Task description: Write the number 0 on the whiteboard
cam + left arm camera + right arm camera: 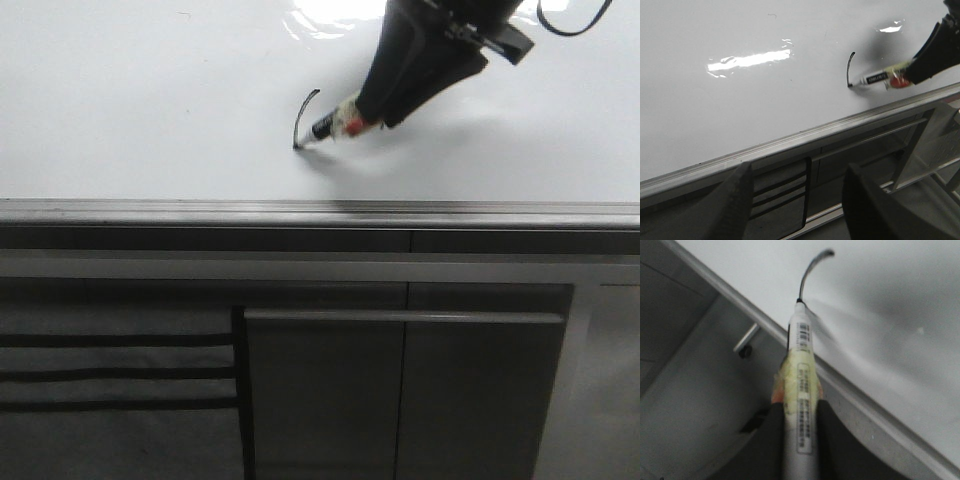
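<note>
The whiteboard [150, 90] is glossy white with a grey metal edge strip [300, 212]. My right gripper [372, 118] is shut on a marker pen [335, 125], its tip touching the board. Only a short curved black stroke [304, 115] of the number 0 shows, running from the tip. The stroke also shows in the left wrist view [850, 67] and the right wrist view [812, 270], with the pen [801, 370] between the right gripper's fingers [830, 440]. My left gripper [797, 195] is open and empty, off the board beyond its edge strip [790, 142].
Grey cabinet panels [400, 390] lie below the board's edge, with dark slots [115, 375] at the left. Light glare [747, 60] sits on the board. The right arm [430, 50] reaches in from the far right.
</note>
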You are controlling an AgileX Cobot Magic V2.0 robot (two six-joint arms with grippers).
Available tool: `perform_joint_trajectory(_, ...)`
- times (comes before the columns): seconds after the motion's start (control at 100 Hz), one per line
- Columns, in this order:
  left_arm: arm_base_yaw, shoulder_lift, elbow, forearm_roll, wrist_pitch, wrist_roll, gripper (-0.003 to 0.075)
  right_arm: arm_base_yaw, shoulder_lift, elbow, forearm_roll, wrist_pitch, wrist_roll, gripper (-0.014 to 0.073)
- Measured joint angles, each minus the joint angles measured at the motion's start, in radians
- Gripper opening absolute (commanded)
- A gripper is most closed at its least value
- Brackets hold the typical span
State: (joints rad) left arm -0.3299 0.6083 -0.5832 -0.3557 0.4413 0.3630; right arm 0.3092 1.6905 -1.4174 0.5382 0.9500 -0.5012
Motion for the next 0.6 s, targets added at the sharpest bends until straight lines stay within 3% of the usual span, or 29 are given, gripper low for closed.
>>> perform_joint_trajectory(0.34, 0.0, 0.0, 0.0, 0.002, 0.0, 0.0, 0.0368, -0.03, -0.042, -0.116, -0.103, 0.048, 0.09, -0.0047)
perform_joint_trajectory(0.6, 0.0, 0.0, 0.0, 0.008, 0.0, 0.0, 0.0368, 0.073, -0.027, -0.108, -0.126, 0.057, 0.071, -0.0047)
